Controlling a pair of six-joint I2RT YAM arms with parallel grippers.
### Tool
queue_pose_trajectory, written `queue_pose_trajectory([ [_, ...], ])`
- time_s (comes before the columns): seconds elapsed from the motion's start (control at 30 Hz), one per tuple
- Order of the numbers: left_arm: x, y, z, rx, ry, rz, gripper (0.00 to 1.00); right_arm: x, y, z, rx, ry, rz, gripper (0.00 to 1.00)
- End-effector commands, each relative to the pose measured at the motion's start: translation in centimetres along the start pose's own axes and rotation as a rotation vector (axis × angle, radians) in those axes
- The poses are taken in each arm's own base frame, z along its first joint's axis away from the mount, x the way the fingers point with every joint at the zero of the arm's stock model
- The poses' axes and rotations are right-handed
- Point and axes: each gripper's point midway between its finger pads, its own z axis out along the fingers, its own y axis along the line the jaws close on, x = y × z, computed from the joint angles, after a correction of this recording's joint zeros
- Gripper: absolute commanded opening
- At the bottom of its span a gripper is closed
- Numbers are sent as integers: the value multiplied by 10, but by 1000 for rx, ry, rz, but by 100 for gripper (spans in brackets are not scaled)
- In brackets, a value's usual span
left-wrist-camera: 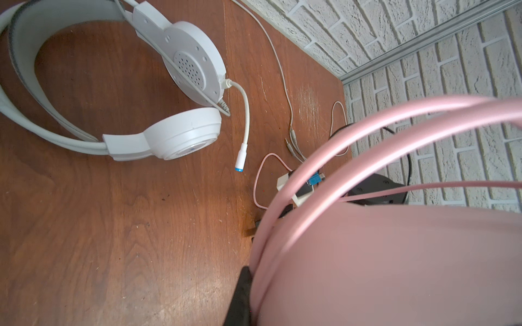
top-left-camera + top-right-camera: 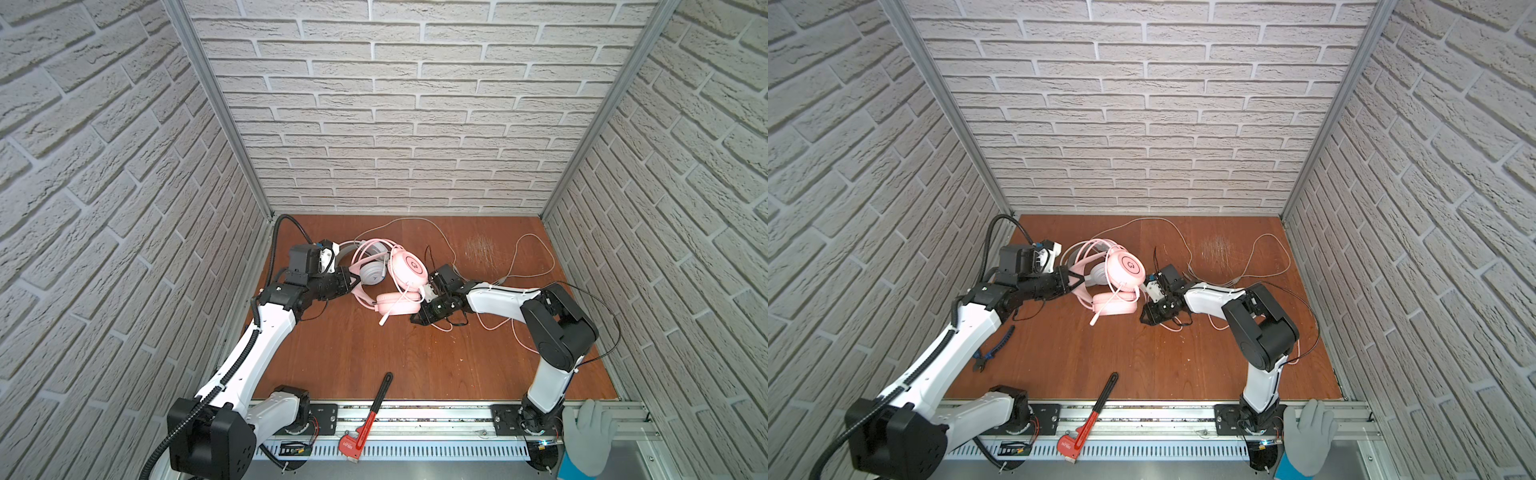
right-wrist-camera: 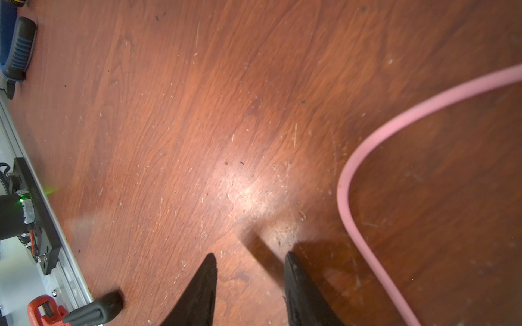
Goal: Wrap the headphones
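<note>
Both top views, headsets: two, overlapping in view but apart, the pink headset point(image 2: 409, 266) held up in front of the white headset point(image 2: 372, 272) on the table.
Pink mic: points at the table's point(image 2: 374, 357) front edge.
Left gripper point(image 2: 355, 282): clenched on the pink headband.
Left wrist view: white headset point(image 1: 183, 135) lies flat.
Right wrist view: right gripper point(image 3: 250, 255) released, bare wood between the jaws; one pink cable point(image 3: 347, 175) curves beside it.

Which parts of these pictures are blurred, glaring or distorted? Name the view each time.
Left wrist view: the pink headphones are out of focus; right wrist view: a pale glare patch on the table; both top views: the brick walls splay outward, wide-angle.
</note>
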Motion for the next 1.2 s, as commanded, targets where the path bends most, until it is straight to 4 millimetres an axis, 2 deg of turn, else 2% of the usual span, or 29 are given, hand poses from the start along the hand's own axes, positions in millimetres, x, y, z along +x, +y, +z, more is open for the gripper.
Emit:
queue_pose_trajectory([
  [0.0,-36,-29,-13,95,-117,31,0,20,-10,4,32,48,29,42],
  [0.17,-54,-25,-20,84,-172,3,0,23,-10,7,24,55,38,42],
  [0.43,-75,-1,-19,33,-219,-88,0,27,-11,8,24,64,43,42],
  [0.7,-96,4,-28,30,-268,-119,0,31,-10,10,9,74,50,42],
  [0.8,-98,3,-27,50,-273,-130,0,31,-10,12,5,80,48,42],
  [1.17,-86,11,-20,57,-247,-168,0,26,-12,17,16,90,28,42],
])
